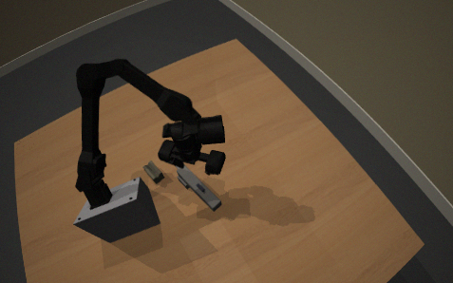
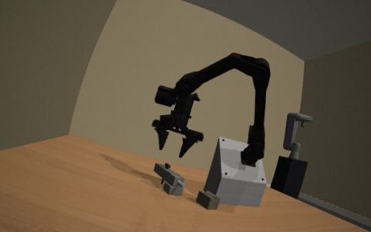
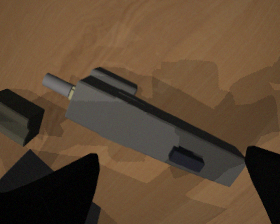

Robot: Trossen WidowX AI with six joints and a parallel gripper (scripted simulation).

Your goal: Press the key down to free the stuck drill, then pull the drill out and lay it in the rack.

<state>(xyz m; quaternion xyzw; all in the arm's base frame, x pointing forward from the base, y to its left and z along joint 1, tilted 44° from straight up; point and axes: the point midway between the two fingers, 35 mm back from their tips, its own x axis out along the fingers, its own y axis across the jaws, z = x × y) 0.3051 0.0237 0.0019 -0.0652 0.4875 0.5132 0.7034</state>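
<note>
fingers: your black gripper (image 2: 175, 149) is spread wide, holding nothing, hovering above | drill: grey block housing (image 3: 153, 132) on the wooden desk (image 1: 308, 157), light metal drill tip (image 3: 56, 84) poking out at 10 o'clock | risk: if the dark key (image 3: 185, 157) pops back up, you'll drag the housing | rack: small olive block (image 1: 154, 172) just beside

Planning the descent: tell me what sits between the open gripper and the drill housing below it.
Nothing: the exterior view shows only air between the gripper and the housing.

The wooden table (image 1: 308, 142) carries the drill block (image 1: 198, 189), rack (image 1: 154, 172) and arm base (image 1: 118, 214).
</note>
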